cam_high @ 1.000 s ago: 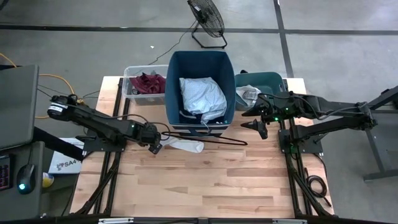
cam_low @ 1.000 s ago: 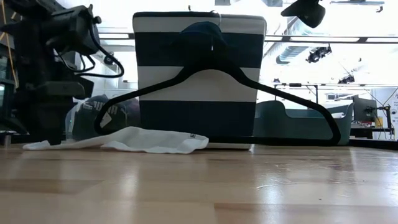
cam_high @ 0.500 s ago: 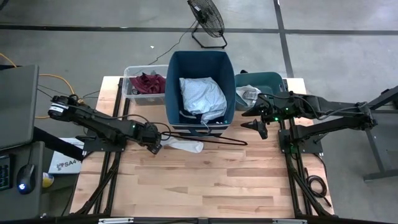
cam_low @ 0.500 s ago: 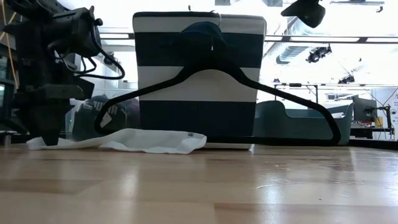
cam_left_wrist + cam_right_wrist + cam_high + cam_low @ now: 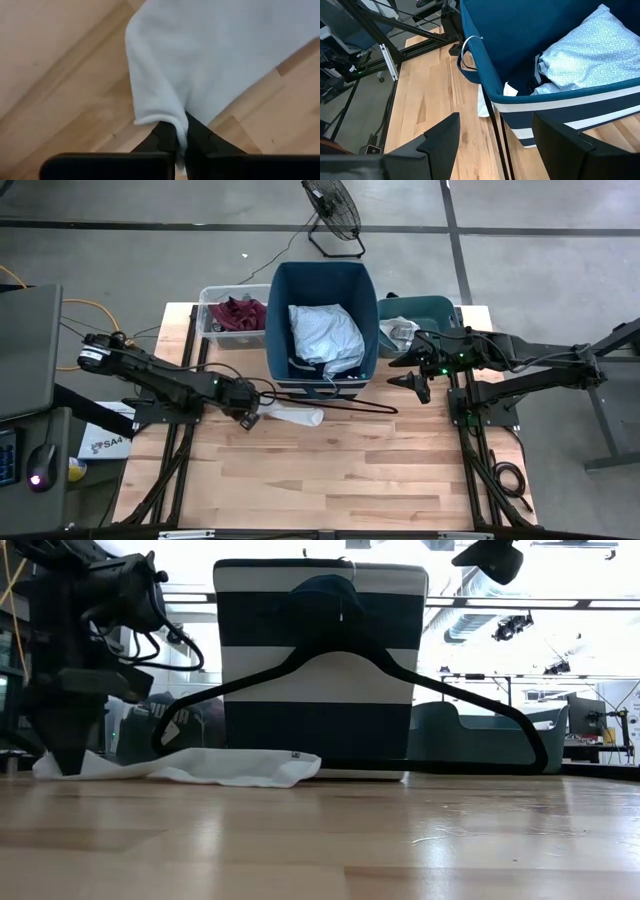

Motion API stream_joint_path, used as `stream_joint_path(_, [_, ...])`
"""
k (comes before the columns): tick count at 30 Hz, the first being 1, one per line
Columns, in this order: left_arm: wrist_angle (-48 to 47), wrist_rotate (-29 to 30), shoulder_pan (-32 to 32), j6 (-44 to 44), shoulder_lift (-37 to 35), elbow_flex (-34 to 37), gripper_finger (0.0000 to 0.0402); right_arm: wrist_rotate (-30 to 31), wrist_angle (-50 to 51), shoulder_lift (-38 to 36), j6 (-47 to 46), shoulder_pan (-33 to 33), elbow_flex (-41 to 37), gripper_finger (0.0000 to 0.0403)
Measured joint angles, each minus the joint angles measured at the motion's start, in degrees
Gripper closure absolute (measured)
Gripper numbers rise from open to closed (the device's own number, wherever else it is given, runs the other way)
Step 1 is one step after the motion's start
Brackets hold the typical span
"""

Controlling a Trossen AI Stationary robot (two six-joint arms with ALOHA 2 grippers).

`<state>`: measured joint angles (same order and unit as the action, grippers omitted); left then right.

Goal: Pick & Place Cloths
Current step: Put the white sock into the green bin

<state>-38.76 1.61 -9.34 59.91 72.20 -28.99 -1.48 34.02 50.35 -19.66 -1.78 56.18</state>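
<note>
A white cloth [image 5: 296, 416] lies flat on the wooden table in front of the navy-and-white bin [image 5: 275, 330]; in the low view the white cloth [image 5: 235, 765] spreads out from the bin's foot. My left gripper [image 5: 250, 418] points down at the cloth's left end and is shut on it. My right gripper [image 5: 408, 376] hangs open in the air to the right of the bin, holding nothing. A pale blue-grey cloth [image 5: 325, 335] lies inside the bin, and a maroon cloth [image 5: 238, 312] sits in a clear box. My left gripper pinches the white cloth's left end [image 5: 179, 131] between its two fingers, a gathered fold of the edge. The fingers [image 5: 70, 755] come from above, pointing down. The rest of the cloth lies slack on the table.
A thin black wire hanger [image 5: 345, 408] leans on the bin's front [image 5: 350, 650], its bar just behind the white cloth. A teal bin [image 5: 432, 307] with a garment stands at the back right. Bare wood lies toward the near edge [image 5: 330, 480].
My left gripper has sunk onto the white cloth's left end and shut on it, gathering that end into a fold. The cloth's right end has drawn slightly toward the table's left; the rest stays flat on the wood.
</note>
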Motion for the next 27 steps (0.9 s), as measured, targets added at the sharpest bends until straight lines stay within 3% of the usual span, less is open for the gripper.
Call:
stream_joint_path(12, [-0.92, -7.96, -0.09, -7.71, -10.01, -3.74, 0.0400, 0.00, -0.02, 0.00, 0.02, 0.01, 0.00, 0.0166])
stream_joint_path(27, [-0.62, -15.85, -0.09, -17.95, -12.26, -25.60, 0.0401, 0.00, -0.01, 0.01, 0.01, 0.01, 0.00, 0.0166])
